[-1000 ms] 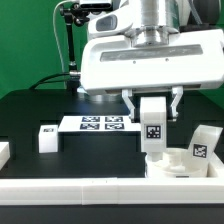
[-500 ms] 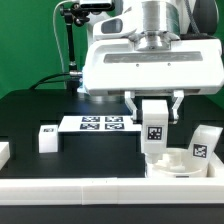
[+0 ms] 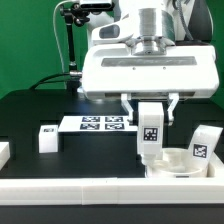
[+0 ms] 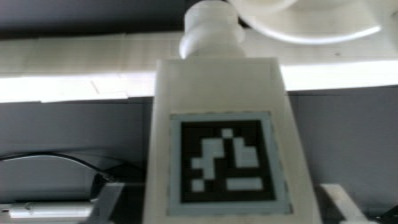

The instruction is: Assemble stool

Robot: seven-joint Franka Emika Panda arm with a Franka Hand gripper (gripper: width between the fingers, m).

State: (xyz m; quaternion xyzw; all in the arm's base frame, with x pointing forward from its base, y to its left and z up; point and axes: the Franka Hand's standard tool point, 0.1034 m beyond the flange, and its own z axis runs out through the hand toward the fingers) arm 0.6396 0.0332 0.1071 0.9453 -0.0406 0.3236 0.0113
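As end effector (image 3: 151, 110) clamps leg (image 3: 151, 132), seat (image 3: 178, 162) just below.

Light: you have bright, even light.
Glare: the white leg (image 3: 150, 128) nearly washes out.
Focus: your wrist view is blurred close-up.

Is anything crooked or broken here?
Nothing looks broken, spilled or out of place. The gripper holds the held leg upright over the seat. The left leg stands toward the exterior view's left and the right leg toward its right.
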